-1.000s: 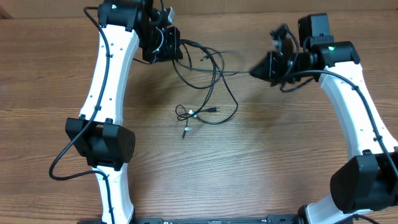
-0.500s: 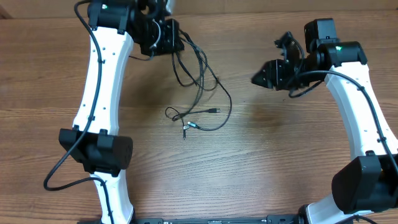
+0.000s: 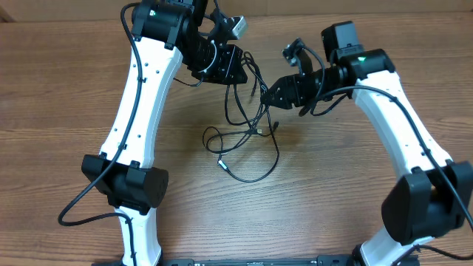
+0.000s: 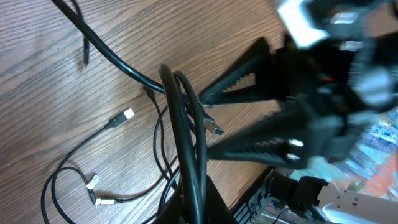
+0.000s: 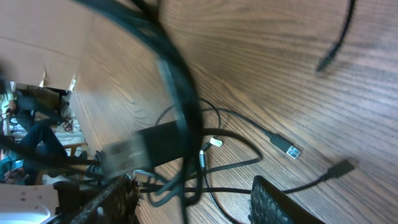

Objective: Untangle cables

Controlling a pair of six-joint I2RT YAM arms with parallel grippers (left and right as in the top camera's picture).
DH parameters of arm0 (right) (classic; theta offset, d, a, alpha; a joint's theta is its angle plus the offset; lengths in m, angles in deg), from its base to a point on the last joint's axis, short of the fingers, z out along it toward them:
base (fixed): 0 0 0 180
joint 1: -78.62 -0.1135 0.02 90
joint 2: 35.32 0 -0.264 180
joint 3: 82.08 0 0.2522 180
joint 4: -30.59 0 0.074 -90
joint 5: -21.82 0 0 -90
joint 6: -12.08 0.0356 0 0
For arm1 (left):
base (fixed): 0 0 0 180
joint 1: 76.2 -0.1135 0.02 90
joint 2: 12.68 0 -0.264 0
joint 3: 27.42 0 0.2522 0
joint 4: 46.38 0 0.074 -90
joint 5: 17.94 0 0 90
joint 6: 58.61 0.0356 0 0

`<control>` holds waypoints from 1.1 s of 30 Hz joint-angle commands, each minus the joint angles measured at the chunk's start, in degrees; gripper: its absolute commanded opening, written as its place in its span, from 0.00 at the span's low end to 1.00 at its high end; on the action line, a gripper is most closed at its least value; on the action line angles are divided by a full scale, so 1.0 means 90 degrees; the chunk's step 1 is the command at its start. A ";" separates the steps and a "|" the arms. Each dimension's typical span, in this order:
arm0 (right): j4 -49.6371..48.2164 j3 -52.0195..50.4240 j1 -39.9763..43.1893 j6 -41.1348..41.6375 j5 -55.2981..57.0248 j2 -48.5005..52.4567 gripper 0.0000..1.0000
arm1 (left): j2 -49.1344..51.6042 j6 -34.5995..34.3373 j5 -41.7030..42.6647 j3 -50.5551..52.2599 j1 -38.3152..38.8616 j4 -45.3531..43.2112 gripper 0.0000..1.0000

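The cables (image 3: 247, 140) are thin black cords in a loose tangle, part lifted, part lying on the wooden table. My left gripper (image 3: 225, 70) is shut on a bunch of strands that hang down from it; in its wrist view my left gripper (image 4: 193, 202) clamps the thick bundle of cables (image 4: 186, 143). My right gripper (image 3: 272, 96) stands open just right of the hanging strands. In the right wrist view my right gripper (image 5: 193, 202) has its fingers (image 5: 280, 202) wide apart with blurred cables (image 5: 180, 93) running between them, untouched by the pads. Silvery plug ends (image 4: 126, 115) lie on the wood.
The two grippers are close together at the back middle of the table (image 3: 332, 192); the right gripper's toothed fingers (image 4: 249, 81) fill the left wrist view. More loops and a plug (image 3: 220, 161) rest nearer the front. A USB plug (image 5: 291, 151) lies flat.
The right gripper let go of the strand it was pulling, opened and swung left to the cables. The left gripper carried its bunch rightward, dragging the loops on the table.
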 commanded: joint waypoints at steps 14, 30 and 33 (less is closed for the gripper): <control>-0.0792 0.0053 -0.0245 0.1277 0.1404 0.0121 0.52 | -0.0180 -0.0005 0.0240 -0.0141 -0.0017 0.0202 0.04; 0.0005 -0.0163 0.0206 0.3640 0.5510 0.0699 0.37 | -0.0182 -0.0192 0.1236 -0.0141 -0.1299 0.0180 0.04; 0.0372 -0.0163 0.0544 0.3631 0.5646 0.0699 0.38 | -0.0182 -0.0192 0.1217 -0.0141 -0.1678 0.0180 0.04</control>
